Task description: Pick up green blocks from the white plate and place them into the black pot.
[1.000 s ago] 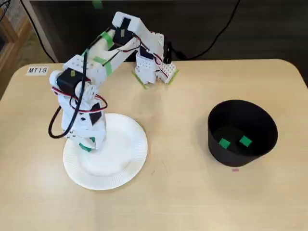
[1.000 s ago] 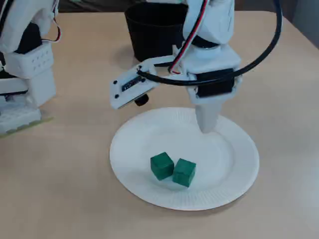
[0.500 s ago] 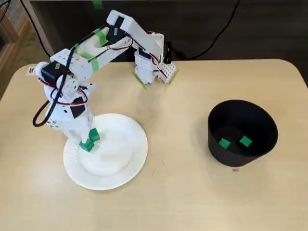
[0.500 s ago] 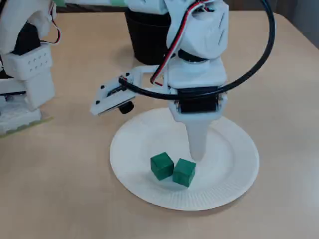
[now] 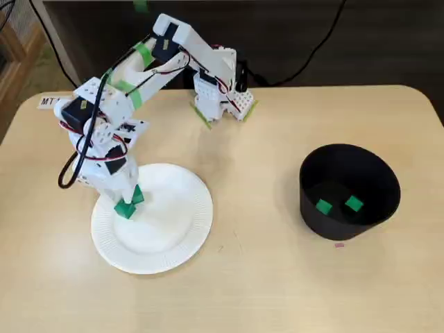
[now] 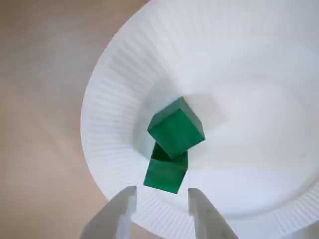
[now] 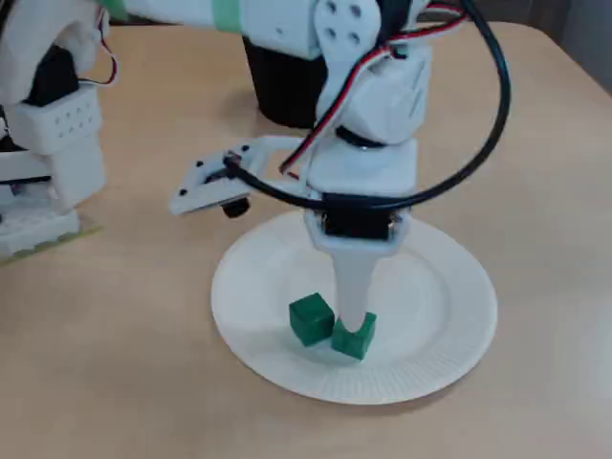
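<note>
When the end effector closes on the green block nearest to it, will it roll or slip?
Probably no rolling: the nearest green block is a flat-faced cube. It seems to touch the other block, so closing the open end effector may nudge that one. It looks rigid and small, likely light.

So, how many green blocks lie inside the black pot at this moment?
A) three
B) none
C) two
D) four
C: in a fixed view, two green blocks lie apart on the bottom of the black pot.
</note>
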Robot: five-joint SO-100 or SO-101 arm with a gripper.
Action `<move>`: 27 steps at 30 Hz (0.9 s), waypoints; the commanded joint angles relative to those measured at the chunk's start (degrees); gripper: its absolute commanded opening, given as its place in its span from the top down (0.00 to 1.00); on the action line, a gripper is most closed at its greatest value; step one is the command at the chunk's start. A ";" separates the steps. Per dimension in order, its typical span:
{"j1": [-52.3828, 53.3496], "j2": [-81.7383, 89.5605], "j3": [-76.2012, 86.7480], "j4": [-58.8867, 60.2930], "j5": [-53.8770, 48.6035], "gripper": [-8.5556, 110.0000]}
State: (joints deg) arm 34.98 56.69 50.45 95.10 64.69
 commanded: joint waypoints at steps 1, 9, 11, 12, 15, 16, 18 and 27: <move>-0.88 0.88 -2.64 0.18 0.26 0.78; -0.18 -0.97 -4.83 0.18 3.16 0.76; -0.18 -1.76 -4.92 0.18 4.31 0.76; -0.26 -2.02 -4.92 0.18 4.83 0.76; -0.18 -2.55 -4.92 0.18 5.98 0.77; -0.18 -2.72 -4.92 0.18 6.33 0.77; -0.26 -3.16 -4.92 0.18 7.12 0.77; -0.88 -5.10 -5.71 0.09 8.35 0.78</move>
State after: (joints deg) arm 34.63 51.24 47.64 95.10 72.69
